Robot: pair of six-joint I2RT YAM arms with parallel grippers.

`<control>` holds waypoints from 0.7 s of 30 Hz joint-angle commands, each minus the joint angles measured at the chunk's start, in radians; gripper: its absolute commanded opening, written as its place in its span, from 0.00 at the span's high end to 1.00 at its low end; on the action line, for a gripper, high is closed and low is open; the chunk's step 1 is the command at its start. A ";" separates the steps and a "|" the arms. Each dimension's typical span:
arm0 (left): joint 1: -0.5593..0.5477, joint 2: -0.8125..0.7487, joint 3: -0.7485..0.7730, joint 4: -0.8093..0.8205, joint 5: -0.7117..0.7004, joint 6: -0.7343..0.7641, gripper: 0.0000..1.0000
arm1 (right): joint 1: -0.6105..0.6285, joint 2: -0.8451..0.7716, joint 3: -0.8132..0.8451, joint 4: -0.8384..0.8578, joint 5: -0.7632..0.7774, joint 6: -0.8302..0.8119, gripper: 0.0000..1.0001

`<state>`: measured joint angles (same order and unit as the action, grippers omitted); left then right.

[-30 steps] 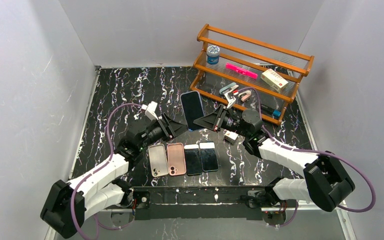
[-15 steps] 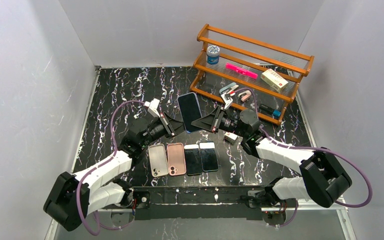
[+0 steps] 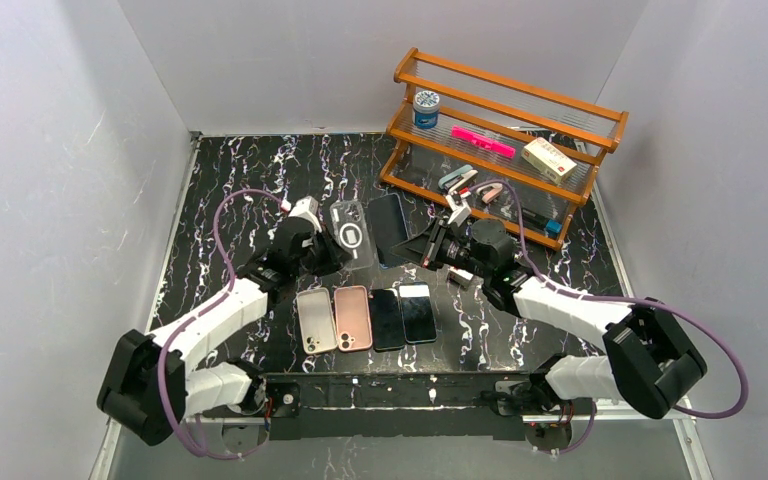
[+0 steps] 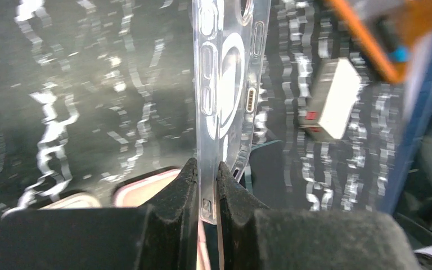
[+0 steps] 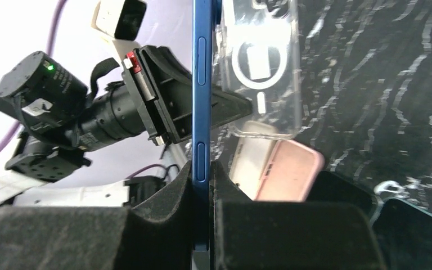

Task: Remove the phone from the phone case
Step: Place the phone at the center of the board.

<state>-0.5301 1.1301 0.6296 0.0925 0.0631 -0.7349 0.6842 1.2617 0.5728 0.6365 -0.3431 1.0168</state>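
Note:
The clear phone case (image 3: pixel 349 234) hangs above the table, separate from the phone, with my left gripper (image 3: pixel 331 253) shut on its edge. The left wrist view shows the empty case (image 4: pixel 225 84) edge-on, pinched between my left gripper (image 4: pixel 207 174) pads. The blue phone (image 3: pixel 392 228) is just right of the case, bare, and my right gripper (image 3: pixel 422 247) is shut on it. In the right wrist view the phone (image 5: pixel 202 84) stands edge-on in my right gripper (image 5: pixel 202 175), with the clear case (image 5: pixel 264 67) a short gap beyond it.
Below the grippers lies a row on the black marbled table (image 3: pixel 230 190): a grey case (image 3: pixel 315 320), a pink case (image 3: pixel 352 318) and two dark phones (image 3: pixel 401 316). A small white box (image 3: pixel 460 275) lies near my right arm. A wooden rack (image 3: pixel 505 130) with small items stands back right.
My left gripper has shut on the case and drawn it leftward off the phone. The phone stays in my right gripper, now bare beside the case.

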 commanded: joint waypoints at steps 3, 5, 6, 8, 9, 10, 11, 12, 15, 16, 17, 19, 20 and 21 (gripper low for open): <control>0.078 0.079 0.069 -0.266 -0.134 0.111 1.00 | -0.020 0.105 0.042 -0.024 0.133 -0.130 0.99; 0.113 0.124 0.102 -0.306 -0.079 0.124 1.00 | -0.023 0.170 0.070 -0.034 0.137 -0.150 0.99; 0.124 0.151 0.126 -0.331 -0.066 0.138 1.00 | -0.026 0.203 0.084 -0.030 0.129 -0.153 0.99; 0.135 0.191 0.164 -0.370 -0.063 0.167 1.00 | -0.026 0.260 0.106 -0.007 0.123 -0.150 0.99; 0.147 0.215 0.180 -0.381 -0.040 0.177 1.00 | -0.026 0.287 0.118 0.001 0.126 -0.145 0.99; 0.159 0.232 0.193 -0.391 -0.021 0.185 1.00 | -0.026 0.312 0.128 0.004 0.132 -0.142 0.99; 0.172 0.252 0.202 -0.399 0.001 0.194 1.00 | -0.026 0.339 0.142 0.004 0.136 -0.138 0.99; 0.183 0.269 0.209 -0.405 0.018 0.202 1.00 | -0.026 0.364 0.153 0.009 0.137 -0.131 0.99; 0.211 0.304 0.215 -0.404 0.055 0.215 1.00 | -0.026 0.442 0.177 0.054 0.120 -0.103 0.99; 0.219 0.317 0.216 -0.404 0.065 0.216 1.00 | -0.027 0.467 0.184 0.068 0.116 -0.092 0.99; 0.227 0.330 0.220 -0.404 0.074 0.218 1.00 | -0.027 0.489 0.193 0.075 0.109 -0.084 0.99; 0.238 0.359 0.233 -0.418 0.089 0.226 1.00 | -0.027 0.530 0.208 0.080 0.098 -0.076 0.99; 0.240 0.371 0.240 -0.430 0.093 0.230 1.00 | -0.027 0.543 0.210 0.085 0.093 -0.070 0.99; 0.241 0.381 0.241 -0.438 0.094 0.233 1.00 | -0.026 0.556 0.210 0.088 0.091 -0.064 0.98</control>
<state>-0.3008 1.4738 0.8345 -0.2733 0.1226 -0.5423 0.6609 1.7809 0.7307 0.6044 -0.2241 0.9195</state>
